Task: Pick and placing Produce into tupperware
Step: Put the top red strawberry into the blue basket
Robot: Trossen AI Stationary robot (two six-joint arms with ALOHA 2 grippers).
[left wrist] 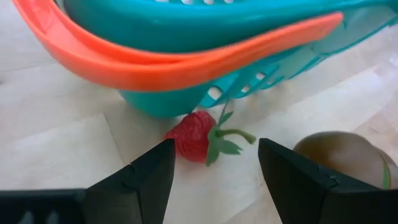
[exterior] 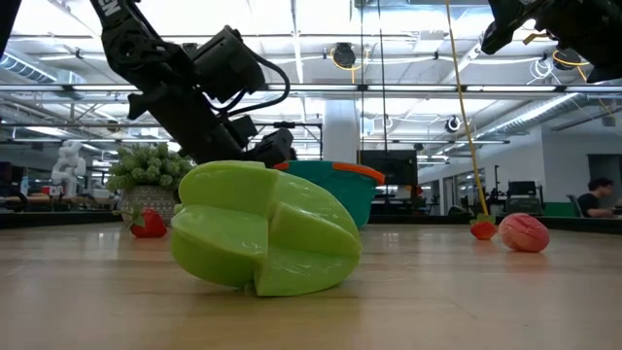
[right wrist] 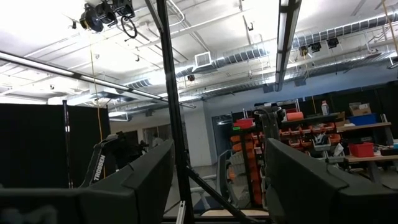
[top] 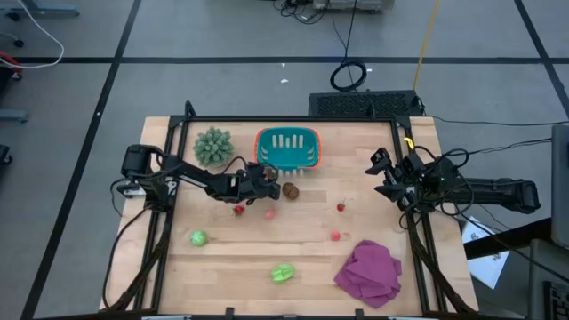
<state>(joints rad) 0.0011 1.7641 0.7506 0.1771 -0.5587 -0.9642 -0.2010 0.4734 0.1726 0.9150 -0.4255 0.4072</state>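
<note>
Nearest the low camera: one ribbed light-green fruit point(exterior: 264, 229), lying close to the desk's front edge, roughly mid-width.

Count, left to right across the desk:
- Light-green pieces: 2. A smaller one point(top: 197, 237) sits toward the front-left; the ribbed one is named above.
- Spiky grey-green plant point(top: 213, 146): 1, near the back edge, just left of the tub.
- Tiny red pieces: 5 visible. One point(top: 239, 210) and one point(top: 269, 213) lie just in front of the left gripper, a strawberry point(left wrist: 191, 135) sits against the tub's base, and two point(top: 340, 207) point(top: 335, 236) lie right of centre.
- Teal tub point(top: 287, 148) with orange-red rim: 1, at back centre; no produce can be made out in it.
- Brown oval point(top: 291, 189): 1, just in front of the tub.
- Magenta cloth point(top: 369, 272): 1, front-right corner.

Left gripper point(left wrist: 214, 171): low by the tub's front-left side, jaws apart, holding nothing; the strawberry lies just ahead of the fingers.
Right gripper point(top: 380, 167): raised at the right edge, jaws apart, empty.
</note>
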